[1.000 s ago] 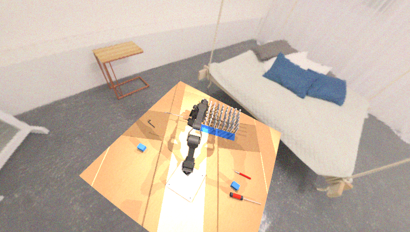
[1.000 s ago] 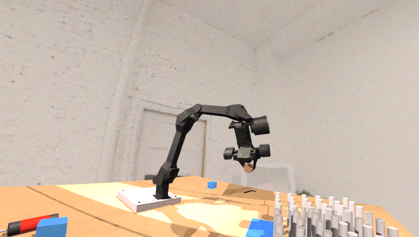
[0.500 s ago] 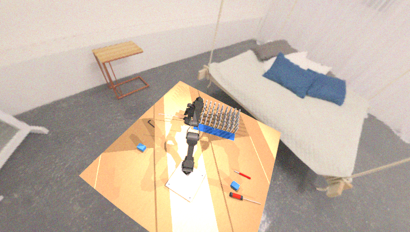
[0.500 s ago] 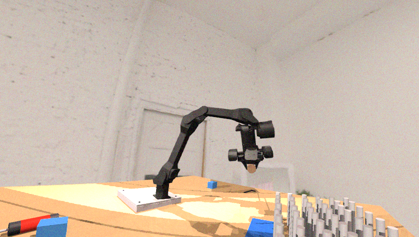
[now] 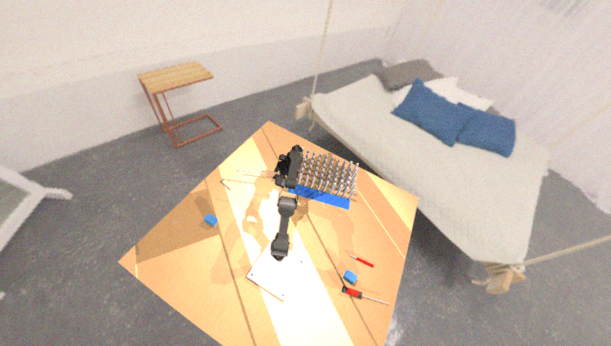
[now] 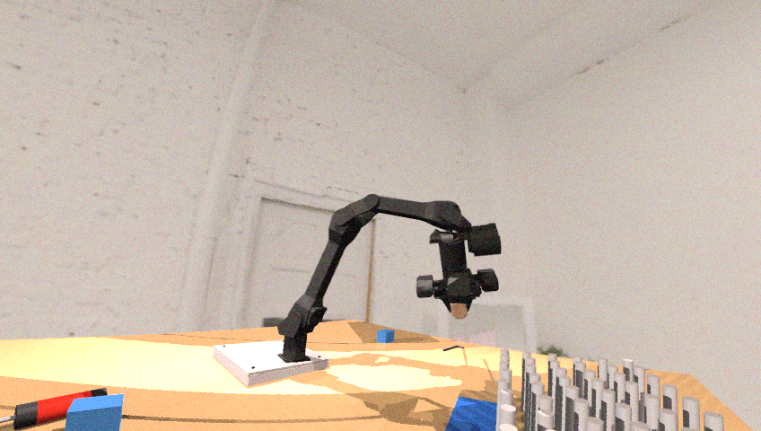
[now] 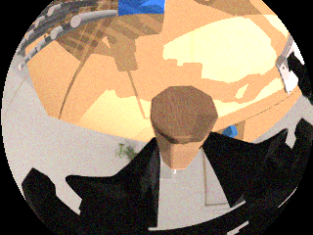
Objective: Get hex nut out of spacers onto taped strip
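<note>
My gripper is shut on the wooden handle of a thin tool, held well above the table. The tool's thin shaft points left in the top view, away from the spacers; its tip is too small to make out. The metal spacers stand upright in rows to the right of my hand in the top view. The blue taped strip lies along their front. I cannot make out the hex nut; the arm covers the strip's left end in the top view.
A dark hex key and a blue block lie at the left. Another blue block, a red screwdriver and a small red tool lie at the right.
</note>
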`<action>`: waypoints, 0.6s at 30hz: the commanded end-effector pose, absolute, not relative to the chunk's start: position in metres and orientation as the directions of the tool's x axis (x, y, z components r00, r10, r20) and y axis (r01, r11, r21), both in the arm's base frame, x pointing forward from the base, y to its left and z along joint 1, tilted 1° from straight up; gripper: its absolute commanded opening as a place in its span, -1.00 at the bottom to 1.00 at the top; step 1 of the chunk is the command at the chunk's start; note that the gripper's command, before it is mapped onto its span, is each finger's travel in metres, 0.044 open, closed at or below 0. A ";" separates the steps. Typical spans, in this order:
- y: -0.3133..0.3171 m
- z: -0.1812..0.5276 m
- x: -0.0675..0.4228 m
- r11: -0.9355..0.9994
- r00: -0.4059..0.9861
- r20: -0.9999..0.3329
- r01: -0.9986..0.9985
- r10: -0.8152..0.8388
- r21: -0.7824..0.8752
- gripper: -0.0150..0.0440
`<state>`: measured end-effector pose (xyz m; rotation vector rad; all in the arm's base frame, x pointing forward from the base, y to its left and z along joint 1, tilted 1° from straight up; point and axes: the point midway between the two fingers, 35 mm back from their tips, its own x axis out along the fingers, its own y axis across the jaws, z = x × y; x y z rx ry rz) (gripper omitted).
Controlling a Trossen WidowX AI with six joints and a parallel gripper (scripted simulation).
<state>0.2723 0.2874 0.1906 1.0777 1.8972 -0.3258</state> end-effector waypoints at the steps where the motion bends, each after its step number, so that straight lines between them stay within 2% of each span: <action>1: 0.289 0.186 0.272 0.588 -0.221 -0.803 0.787 0.554 0.189 -0.49; 18: 0.291 0.172 0.275 0.588 -0.221 -0.802 0.786 0.554 0.190 -0.49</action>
